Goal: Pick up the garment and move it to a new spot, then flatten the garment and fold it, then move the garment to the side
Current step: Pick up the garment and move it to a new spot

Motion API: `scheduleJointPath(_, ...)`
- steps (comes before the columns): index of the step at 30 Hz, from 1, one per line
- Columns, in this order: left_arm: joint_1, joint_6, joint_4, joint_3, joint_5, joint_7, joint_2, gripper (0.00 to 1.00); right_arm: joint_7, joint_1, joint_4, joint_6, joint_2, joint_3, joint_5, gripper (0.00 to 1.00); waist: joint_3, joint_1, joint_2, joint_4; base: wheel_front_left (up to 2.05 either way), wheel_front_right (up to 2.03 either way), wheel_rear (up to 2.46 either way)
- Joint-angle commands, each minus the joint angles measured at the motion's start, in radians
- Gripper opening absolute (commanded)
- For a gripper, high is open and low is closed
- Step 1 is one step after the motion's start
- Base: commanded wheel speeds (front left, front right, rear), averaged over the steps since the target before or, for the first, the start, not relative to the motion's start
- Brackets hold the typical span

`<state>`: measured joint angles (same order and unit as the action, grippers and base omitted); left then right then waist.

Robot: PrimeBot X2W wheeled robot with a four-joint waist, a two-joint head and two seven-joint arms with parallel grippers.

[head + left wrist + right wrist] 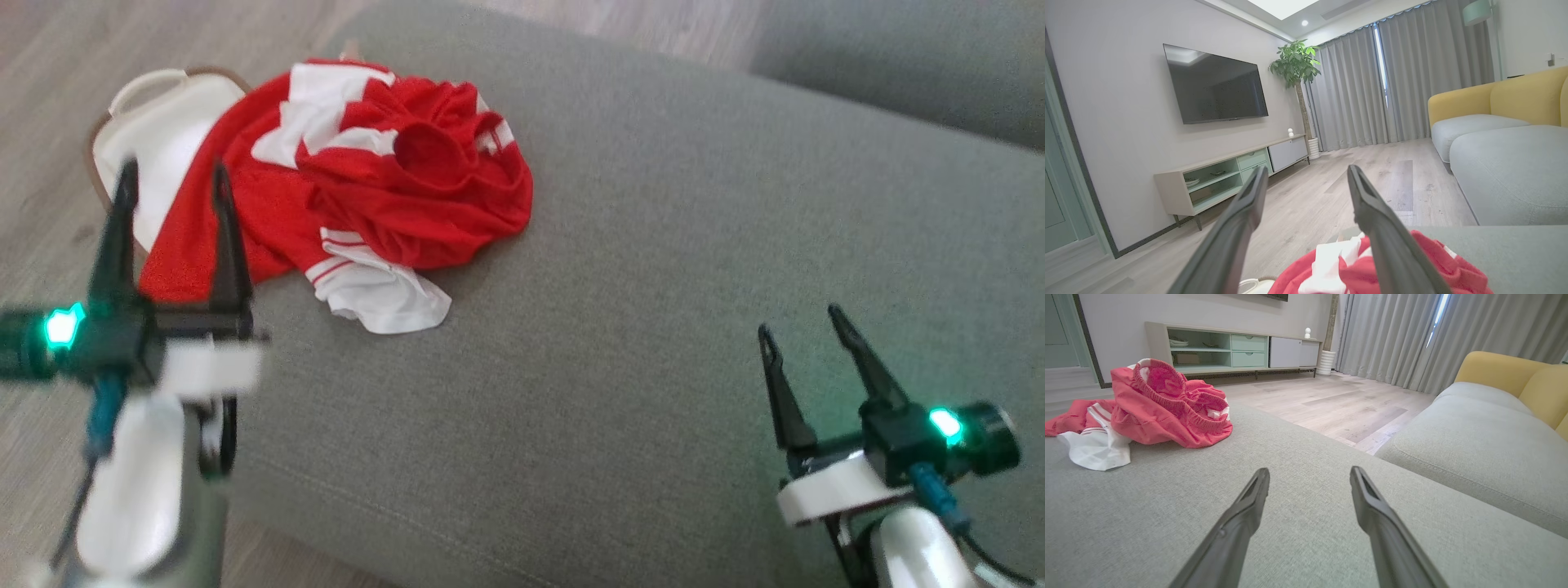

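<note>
Left of the garment, our left gripper [174, 166] hovers with its two long dark fingers spread wide and nothing between them, its tips over the red hem; just behind it a white container [155, 122] with a loop handle is partly covered by the cloth; the garment [392, 188] itself, red fabric with white panels and striped trim, lies crumpled on a grey woven cushion [653, 286]; well to the right of the garment, our right gripper [798, 320] stands equally wide and empty above bare cushion.
</note>
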<state>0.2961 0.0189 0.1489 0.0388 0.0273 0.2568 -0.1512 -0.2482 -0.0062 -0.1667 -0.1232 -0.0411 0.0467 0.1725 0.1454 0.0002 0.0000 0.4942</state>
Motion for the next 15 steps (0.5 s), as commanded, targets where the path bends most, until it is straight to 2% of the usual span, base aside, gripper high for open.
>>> scheduleJointPath(1,0.100,-0.015,0.008,-0.035,0.017,0.005,-0.030,1.00,-0.014,-0.052,0.044,-0.008,-0.014,0.016,0.017,1.00,0.069,-0.0002,0.0000,-0.017,0.00,0.00,0.00)
scheduleJointPath(5,0.297,-0.061,0.177,-0.036,0.064,-0.003,-0.029,1.00,-0.014,-0.076,0.069,-0.008,-0.041,0.004,0.035,1.00,0.140,-0.0002,0.0000,-0.021,0.00,0.00,0.00)
scheduleJointPath(9,0.476,-0.100,0.361,-0.038,0.120,-0.068,-0.029,1.00,-0.014,-0.088,0.083,-0.008,-0.064,0.016,0.042,1.00,0.179,-0.0002,0.0000,-0.041,0.00,0.00,0.00)
scheduleJointPath(15,0.648,-0.140,0.594,-0.023,0.189,-0.182,-0.083,1.00,-0.014,-0.122,0.116,-0.008,-0.086,0.028,0.050,1.00,0.246,-0.0002,0.0000,-0.091,0.00,0.00,0.00)
